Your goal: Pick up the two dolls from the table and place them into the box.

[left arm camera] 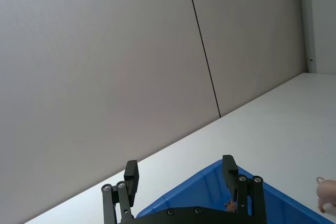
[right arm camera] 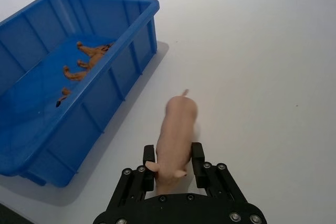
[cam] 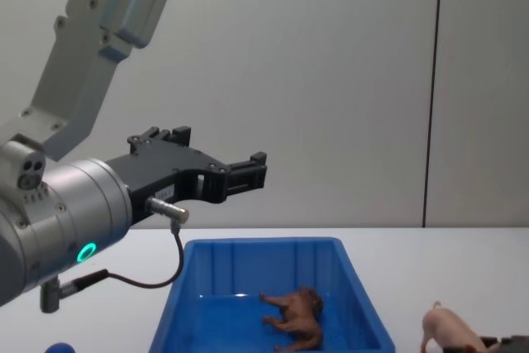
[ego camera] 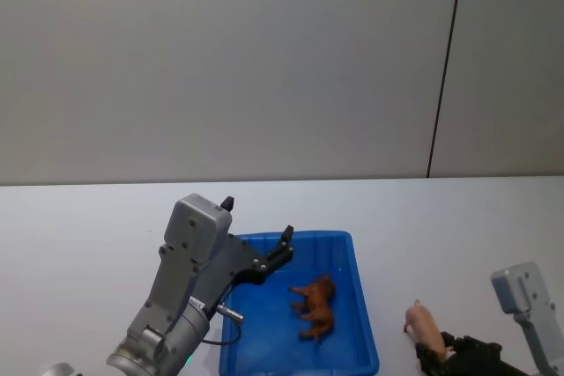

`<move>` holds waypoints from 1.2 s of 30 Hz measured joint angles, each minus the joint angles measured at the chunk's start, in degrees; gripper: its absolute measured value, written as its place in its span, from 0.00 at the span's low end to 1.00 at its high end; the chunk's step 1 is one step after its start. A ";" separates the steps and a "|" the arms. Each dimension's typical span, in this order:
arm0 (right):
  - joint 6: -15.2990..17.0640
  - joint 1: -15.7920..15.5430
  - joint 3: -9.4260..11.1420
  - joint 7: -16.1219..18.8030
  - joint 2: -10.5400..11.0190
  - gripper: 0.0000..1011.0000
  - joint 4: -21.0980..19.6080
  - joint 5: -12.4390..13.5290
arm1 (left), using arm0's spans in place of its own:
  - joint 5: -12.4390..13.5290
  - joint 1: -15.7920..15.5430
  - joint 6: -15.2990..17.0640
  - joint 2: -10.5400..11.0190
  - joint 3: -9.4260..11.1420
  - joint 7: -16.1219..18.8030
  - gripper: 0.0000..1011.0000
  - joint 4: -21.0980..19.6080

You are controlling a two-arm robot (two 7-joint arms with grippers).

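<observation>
The right end effector (right arm camera: 173, 155) sits low at the near right of the surface (right arm camera: 262, 77). Its two black fingers are closing on the sides of the pig (right arm camera: 177, 121), at the head end as far as this angle lets me judge. The pig stands on its feet, just beside the box (right arm camera: 84, 124). A grip across its narrow width suits a short lift over the rim. It is smooth, pale pink moulded plastic with a rounded barrel body and a thin tail, probably rigid and a little slippery.

The box is hard bright blue plastic with sloping walls, a thick rim and upright ribs inside. On its floor the brown lion (right arm camera: 86, 59) lies on its side, legs stretched out.

Farther off, the left end effector (ego camera: 257, 219) hangs above the box's left side, fingers apart and holding nothing, clear of the pig's likely path.
</observation>
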 joint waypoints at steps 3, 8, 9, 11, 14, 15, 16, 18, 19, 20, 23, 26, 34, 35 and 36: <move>-0.73 -0.01 0.08 -0.34 0.01 0.37 -0.10 -0.08 | 0.00 0.00 0.00 0.00 0.00 0.00 0.99 0.00; -2.21 -0.02 0.22 -0.83 0.08 0.36 -0.74 -0.63 | 0.00 0.00 0.00 0.00 0.00 0.00 0.99 0.00; -2.61 -0.01 0.27 -0.98 0.10 0.36 -1.01 -0.80 | 0.00 0.00 0.00 0.00 0.00 0.00 0.99 0.00; -3.17 0.05 0.32 -1.13 0.11 0.36 -1.33 -1.05 | 0.00 0.00 0.00 0.00 0.00 0.00 0.99 0.00; -4.14 0.40 0.45 -1.22 0.11 0.36 -2.21 -1.52 | 0.00 0.00 0.00 0.00 0.00 0.00 0.99 0.00; -4.34 0.47 0.47 -1.22 0.10 0.36 -2.36 -1.61 | 0.00 0.00 0.00 0.00 0.00 0.00 0.99 0.00; -4.54 0.64 0.51 -1.21 0.08 0.36 -2.62 -1.72 | 0.00 0.00 0.00 0.00 0.00 0.00 0.99 0.00; -5.19 1.45 0.58 -0.83 -0.11 0.36 -3.61 -2.12 | 0.00 0.00 0.00 0.00 0.00 0.00 0.99 0.00; -5.28 1.68 0.59 -0.66 -0.18 0.36 -3.84 -2.21 | 0.00 0.00 0.00 0.00 0.00 0.00 0.99 0.00; -5.37 1.92 0.60 -0.47 -0.26 0.36 -4.07 -2.30 | 0.00 0.00 0.00 0.00 0.00 0.00 0.99 0.00; -5.48 3.03 0.61 0.64 -0.68 0.36 -4.82 -2.54 | 0.00 0.00 0.00 0.00 0.00 0.00 0.99 0.00; -5.47 4.33 0.47 2.05 -1.28 0.36 -5.33 -2.79 | 0.00 0.00 0.00 0.00 0.00 0.00 0.99 0.00; -4.34 7.69 -0.72 6.07 -3.39 0.36 -5.32 -3.61 | 0.00 0.00 0.00 0.00 0.00 0.00 0.99 0.00; -3.88 8.33 -1.03 7.08 -3.89 0.36 -5.01 -3.88 | 0.00 0.00 0.00 0.00 0.00 0.00 0.99 0.00; -3.60 8.76 -1.27 7.65 -4.25 0.36 -4.76 -4.03 | 0.00 0.00 0.00 0.00 0.00 0.00 0.99 0.00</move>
